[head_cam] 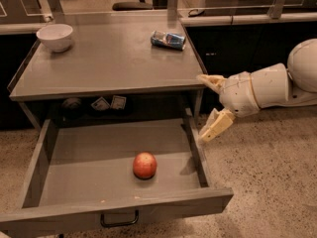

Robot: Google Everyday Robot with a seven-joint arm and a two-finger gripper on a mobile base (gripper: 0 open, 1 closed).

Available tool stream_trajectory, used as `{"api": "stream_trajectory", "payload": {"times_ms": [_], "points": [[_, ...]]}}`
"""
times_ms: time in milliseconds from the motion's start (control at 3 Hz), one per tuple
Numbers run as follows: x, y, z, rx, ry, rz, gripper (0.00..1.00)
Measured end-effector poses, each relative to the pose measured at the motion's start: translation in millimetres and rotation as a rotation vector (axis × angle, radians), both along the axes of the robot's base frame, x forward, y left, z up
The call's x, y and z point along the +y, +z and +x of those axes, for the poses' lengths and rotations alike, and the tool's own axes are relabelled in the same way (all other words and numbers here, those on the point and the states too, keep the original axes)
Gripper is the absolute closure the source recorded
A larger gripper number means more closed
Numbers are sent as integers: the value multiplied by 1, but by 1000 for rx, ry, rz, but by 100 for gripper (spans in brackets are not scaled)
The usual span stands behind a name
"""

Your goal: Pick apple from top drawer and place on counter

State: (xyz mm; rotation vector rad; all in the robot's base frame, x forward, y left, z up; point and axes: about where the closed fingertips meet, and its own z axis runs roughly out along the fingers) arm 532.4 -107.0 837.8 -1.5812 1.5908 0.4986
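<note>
The red apple (144,165) with yellowish patches lies on the flat bottom of the open top drawer (74,162), right of its middle. The drawer's front carries a small black handle (119,219). The grey counter (109,58) stands above it. My gripper (207,108) is open and empty, at the right wall of the drawer beside the counter's front right corner. One finger (210,79) is at counter height and the other finger (216,126) hangs over the drawer's right wall. The apple is to the lower left of the gripper, apart from it.
A white bowl (55,36) stands at the counter's back left. A crushed blue can (168,39) lies at its back right. Dark cabinets with a pale-edged ledge (247,20) run behind. Speckled floor (267,182) lies to the right of the drawer.
</note>
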Motion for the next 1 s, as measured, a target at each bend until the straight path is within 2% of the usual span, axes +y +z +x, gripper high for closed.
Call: {"api": "stream_trajectory", "payload": {"times_ms": [333, 667, 1000], "points": [[43, -1, -8, -8, 86, 5, 0], [95, -17, -26, 23, 199, 15, 0], [137, -39, -52, 60, 296, 5, 0]]}}
